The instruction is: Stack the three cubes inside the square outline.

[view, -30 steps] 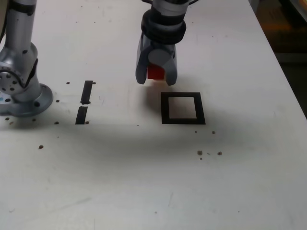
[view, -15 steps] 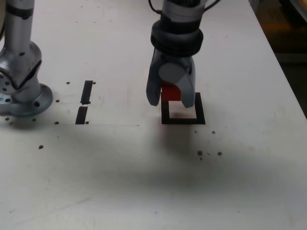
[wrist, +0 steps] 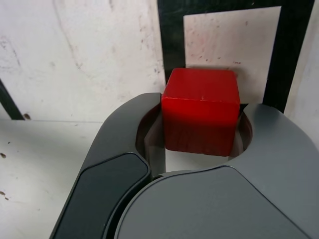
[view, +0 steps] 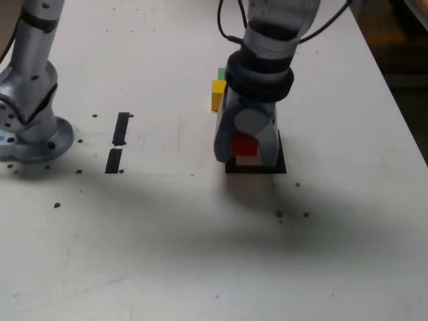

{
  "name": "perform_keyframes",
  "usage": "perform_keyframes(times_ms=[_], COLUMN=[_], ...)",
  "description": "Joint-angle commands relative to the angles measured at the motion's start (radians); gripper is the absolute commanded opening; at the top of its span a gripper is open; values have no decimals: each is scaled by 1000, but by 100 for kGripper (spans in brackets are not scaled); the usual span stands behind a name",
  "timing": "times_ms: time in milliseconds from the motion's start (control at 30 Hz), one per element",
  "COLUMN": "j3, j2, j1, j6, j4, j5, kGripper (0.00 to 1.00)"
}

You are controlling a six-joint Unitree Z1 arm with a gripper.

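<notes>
My gripper (view: pixel 246 148) is shut on the red cube (view: pixel 244 144), holding it low over the square outline (view: pixel 281 164) of black tape. In the wrist view the red cube (wrist: pixel 201 110) sits clamped between the two grey jaws of the gripper (wrist: pixel 199 142), with the square outline (wrist: pixel 169 45) and its white centre right beyond it. Whether the cube touches the table I cannot tell. The yellow cube (view: pixel 218 94) stands on the table behind the gripper, and the green cube (view: pixel 221 73) shows just behind it, mostly hidden.
The arm's grey base (view: pixel 30 127) stands at the exterior view's left. Two short black tape strips (view: pixel 118 140) lie between it and the outline. The table's right edge (view: pixel 401 114) runs along the exterior view's right, with dark floor past it.
The gripper has carried the red cube forward and down, from behind the outline to over it. Its move uncovered the yellow and green cubes behind.
</notes>
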Motion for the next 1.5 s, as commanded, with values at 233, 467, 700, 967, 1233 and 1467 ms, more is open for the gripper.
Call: perform_keyframes(times_ms=[233,467,700,967,1233,1467], j3=[-16,-11,3,35,70,84], j2=[9,15,22,21,-16,-144], j1=[27,35,35,35,35,35], j6=[15,27,41,48,45,26], j4=[-20,-24,-42,-90,-102,-73], j5=[39,36,14,5,16,89], kGripper=[34,42,56,69,75,77])
